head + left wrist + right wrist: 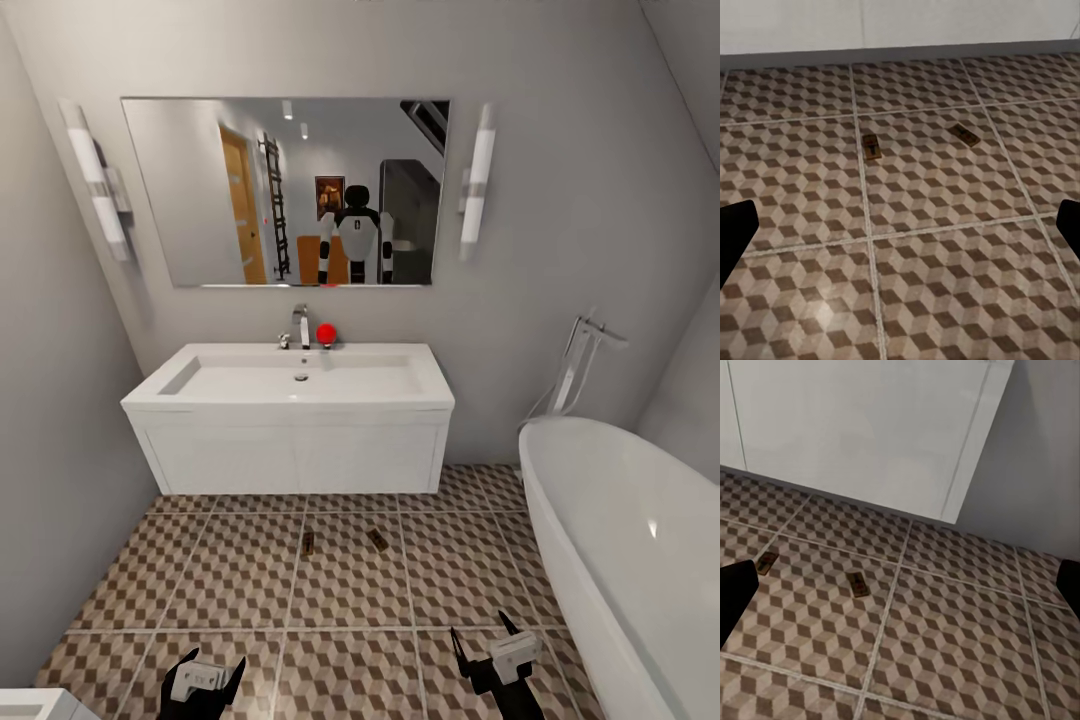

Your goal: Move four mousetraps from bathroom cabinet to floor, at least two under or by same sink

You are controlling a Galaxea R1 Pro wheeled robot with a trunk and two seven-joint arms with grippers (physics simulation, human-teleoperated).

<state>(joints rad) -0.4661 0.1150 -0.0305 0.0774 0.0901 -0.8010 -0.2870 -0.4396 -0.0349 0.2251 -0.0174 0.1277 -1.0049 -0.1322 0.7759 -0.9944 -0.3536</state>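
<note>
Jaws, both grippers: spread wide, nothing between them. Left gripper [205,680], black fingers and pale grey body, low above the cube-patterned brown, beige and white tiled bathroom floor [350,610], fingers aimed forward toward the sink unit. Right gripper [487,645], same build, held low near the white bathtub [620,540], fingers raised and pointing forward.

Two small flat brown wooden mousetraps on the floor tiles in front of the white wall-hung sink vanity [290,455]: one [308,543] on a grout line, the other [377,540] near it, apart, angled.

Red ball-shaped object [326,334] beside the chrome tap [301,326].
</note>
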